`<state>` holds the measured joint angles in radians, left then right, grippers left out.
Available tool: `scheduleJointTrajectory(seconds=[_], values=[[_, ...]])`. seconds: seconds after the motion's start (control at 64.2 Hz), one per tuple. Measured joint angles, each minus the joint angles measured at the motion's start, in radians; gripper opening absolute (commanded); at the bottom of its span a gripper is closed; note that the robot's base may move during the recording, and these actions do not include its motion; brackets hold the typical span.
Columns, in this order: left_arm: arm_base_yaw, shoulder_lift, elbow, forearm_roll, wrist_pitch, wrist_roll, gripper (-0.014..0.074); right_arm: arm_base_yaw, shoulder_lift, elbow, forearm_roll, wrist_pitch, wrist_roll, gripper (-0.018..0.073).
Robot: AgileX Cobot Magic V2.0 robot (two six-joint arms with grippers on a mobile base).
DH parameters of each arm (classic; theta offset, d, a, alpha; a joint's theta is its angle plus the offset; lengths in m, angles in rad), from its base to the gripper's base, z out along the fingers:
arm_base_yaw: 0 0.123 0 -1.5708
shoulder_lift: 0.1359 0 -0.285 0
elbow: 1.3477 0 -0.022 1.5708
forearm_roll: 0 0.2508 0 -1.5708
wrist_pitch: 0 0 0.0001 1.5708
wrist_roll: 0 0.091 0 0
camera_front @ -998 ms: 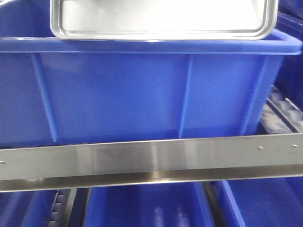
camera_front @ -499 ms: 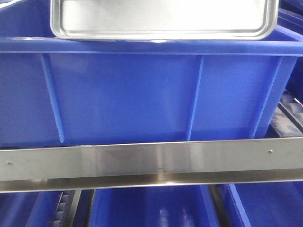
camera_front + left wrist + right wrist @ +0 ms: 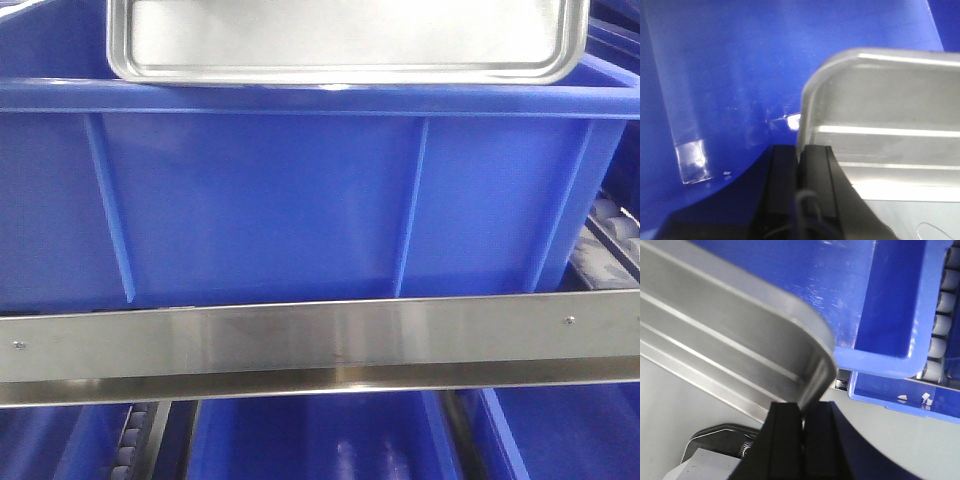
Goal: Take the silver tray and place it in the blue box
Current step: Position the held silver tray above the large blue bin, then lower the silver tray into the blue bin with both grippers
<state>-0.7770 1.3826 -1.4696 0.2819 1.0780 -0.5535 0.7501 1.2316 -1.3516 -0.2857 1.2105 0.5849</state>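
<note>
While both arms have the silver tray (image 3: 880, 150) in their grip, I read the grab as done and the placing as the part left.

At the bottom centre of the left wrist view, the left gripper (image 3: 800, 155) has its jaws pinching the tray's raised rim near a rounded corner. The thin metal edge runs down between the two black fingers (image 3: 815, 185). Filling the upper left of that view is a wall of the blue box (image 3: 730, 70). I take this end of the tray to hang over the box's opening, though I cannot tell how far above the floor.

In the front view the tray sits at the top centre, cut off by the frame, with its near edge right along the box's thick front rim. The ribbed blue wall fills the middle, a steel rail (image 3: 320, 345) crosses the lower part, and more blue crates (image 3: 310, 440) show beneath it. No arm shows there.

At the bottom centre of the right wrist view, the right gripper (image 3: 802, 412) likewise has its jaws pinched on the rim at another rounded corner. To its right are the box's corner and rim, and a row of pale rollers (image 3: 940, 315) at the far right edge. Whether this end is already inside the walls I cannot tell.

My judgement is that the tray is held at the box but not yet set down. What is left is lowering it inside the walls and letting go on both sides.
</note>
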Motion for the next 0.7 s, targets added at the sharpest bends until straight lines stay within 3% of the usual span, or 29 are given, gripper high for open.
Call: scheduleJointTrajectory(seconds=[0.421,0.701], values=[[0.000,0.000,-0.035,0.008,-0.007,0.000,-0.0104,0.000,0.000,-0.005,-0.004,-0.016,0.000,0.0057],[0.000,-0.001,-0.077,0.075,-0.008,0.000,-0.0104,-0.005,0.005,-0.094,-0.049,-0.052,0.000,0.0057]])
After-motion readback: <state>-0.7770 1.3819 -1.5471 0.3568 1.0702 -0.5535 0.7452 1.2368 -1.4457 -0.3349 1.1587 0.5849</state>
